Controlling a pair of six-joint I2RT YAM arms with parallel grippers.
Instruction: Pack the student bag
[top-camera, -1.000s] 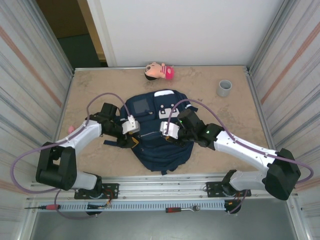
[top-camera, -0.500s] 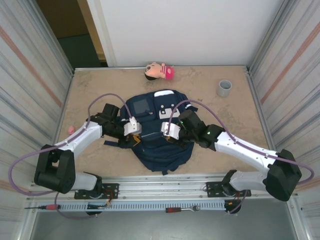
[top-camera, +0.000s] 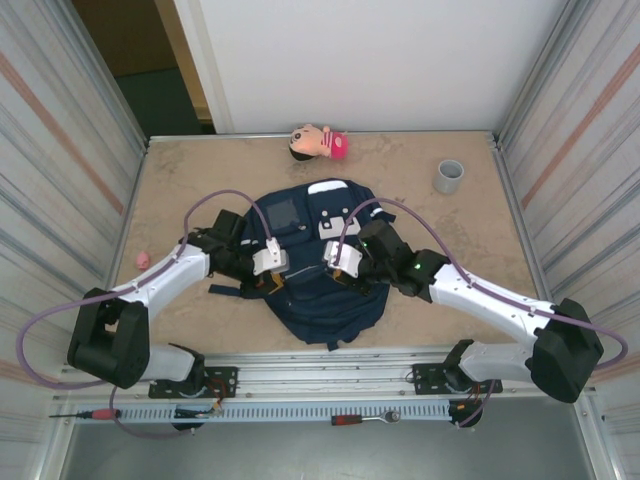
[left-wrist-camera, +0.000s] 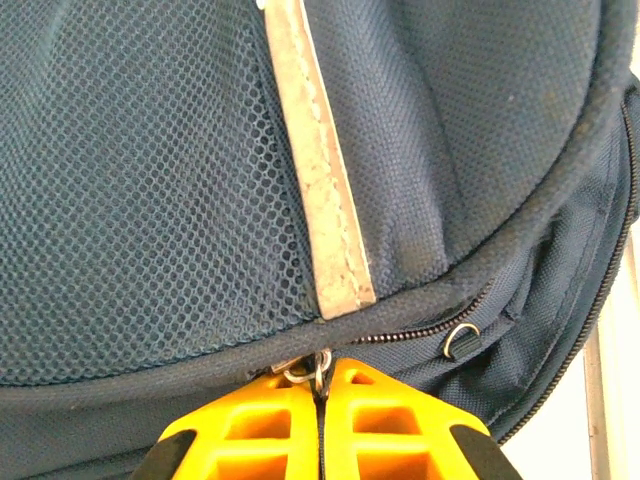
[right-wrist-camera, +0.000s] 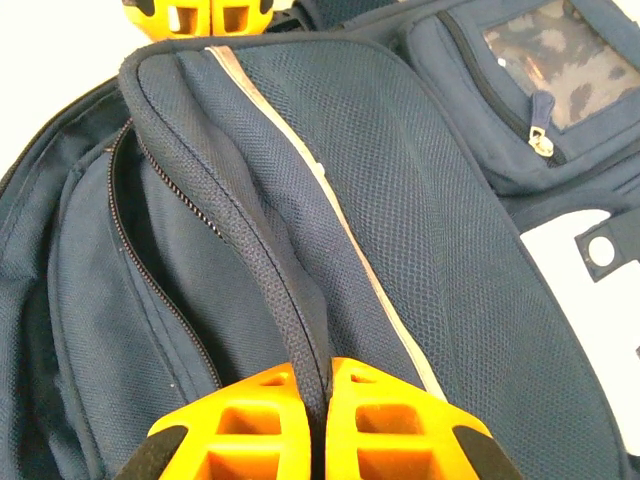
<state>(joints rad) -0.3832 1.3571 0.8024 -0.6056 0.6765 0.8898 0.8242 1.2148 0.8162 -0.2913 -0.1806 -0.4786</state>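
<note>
The left gripper (left-wrist-camera: 321, 385) is fully closed. Its orange fingers (left-wrist-camera: 250, 430) press together on a small metal zipper pull (left-wrist-camera: 316, 368) at the seam of the student bag (top-camera: 328, 305), just below the end of a grey reflective stripe (left-wrist-camera: 315, 170) that runs over navy mesh. A small metal D-ring (left-wrist-camera: 460, 340) on a fabric loop lies free beside the same zipper line, a little to the right.

The right gripper (right-wrist-camera: 313, 385) is also closed tight, and it pinches the bag's thick piped edge (right-wrist-camera: 240, 230) between its fingers. Beside that edge the zipper stands parted (right-wrist-camera: 150, 270). The gap is dark, and what the compartment holds cannot be made out. Farther along the bag are the front pocket (right-wrist-camera: 530, 80), with its clear window zipped shut, and the white patch (right-wrist-camera: 585, 290).

The bag lies flat in the middle of the table (top-camera: 190, 180), between the two arms, with both grippers on its middle. A doll head (top-camera: 320, 142) rests at the far edge, well apart from the bag. A grey cup (top-camera: 449, 177) stands upright toward the far right corner. A small pink object (top-camera: 142, 259) sits near the left edge.
</note>
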